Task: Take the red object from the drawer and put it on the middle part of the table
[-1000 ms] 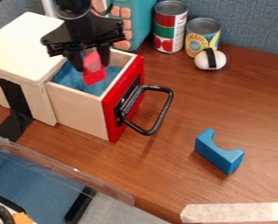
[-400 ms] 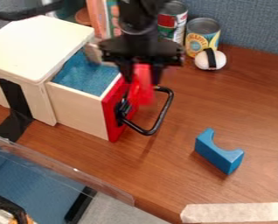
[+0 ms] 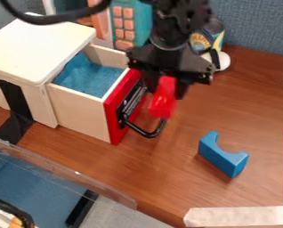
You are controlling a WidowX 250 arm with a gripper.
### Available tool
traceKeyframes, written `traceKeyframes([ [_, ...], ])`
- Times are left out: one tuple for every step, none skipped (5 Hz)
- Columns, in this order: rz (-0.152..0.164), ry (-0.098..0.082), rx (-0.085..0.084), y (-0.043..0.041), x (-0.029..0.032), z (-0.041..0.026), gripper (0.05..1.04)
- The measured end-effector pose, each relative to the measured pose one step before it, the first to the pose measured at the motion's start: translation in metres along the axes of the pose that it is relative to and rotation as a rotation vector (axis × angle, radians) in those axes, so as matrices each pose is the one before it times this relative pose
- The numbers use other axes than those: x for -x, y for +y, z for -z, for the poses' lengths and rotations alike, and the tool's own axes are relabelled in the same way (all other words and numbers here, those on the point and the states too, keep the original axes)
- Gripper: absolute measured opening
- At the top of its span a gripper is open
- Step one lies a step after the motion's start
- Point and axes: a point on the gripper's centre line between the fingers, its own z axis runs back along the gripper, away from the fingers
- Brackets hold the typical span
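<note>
A blue block (image 3: 222,156) lies on the counter (image 3: 251,111). Beyond it, above the counter, the hand (image 3: 164,91) is clamped on the blurred red object (image 3: 162,104); together they hide part of the drawer (image 3: 78,111)'s handle (image 3: 148,134). Farther back, the arm (image 3: 171,26) partly covers a can (image 3: 200,42) and a white ball (image 3: 225,61).

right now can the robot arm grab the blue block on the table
Probably not: the tool is closed on the red object, so it would likely have to let go first. Nothing seems to stand between the tool and the blue block, though.
</note>
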Motion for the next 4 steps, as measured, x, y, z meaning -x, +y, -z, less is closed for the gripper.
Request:
traceKeyframes([
  [0.0411, 0.0177, 0.0712, -0.01792, -0.00508, 0.01107, 0.510],
  [0.0112, 0.0009, 0.0112, -0.00857, -0.01513, 0.01035, 0.510],
  [0.0064, 0.0291, 0.0113, -0.00918, -0.00848, 0.01845, 0.510],
  [-0.0045, 0.0333, -0.0002, -0.00605, -0.00425, 0.02421, 0.509],
])
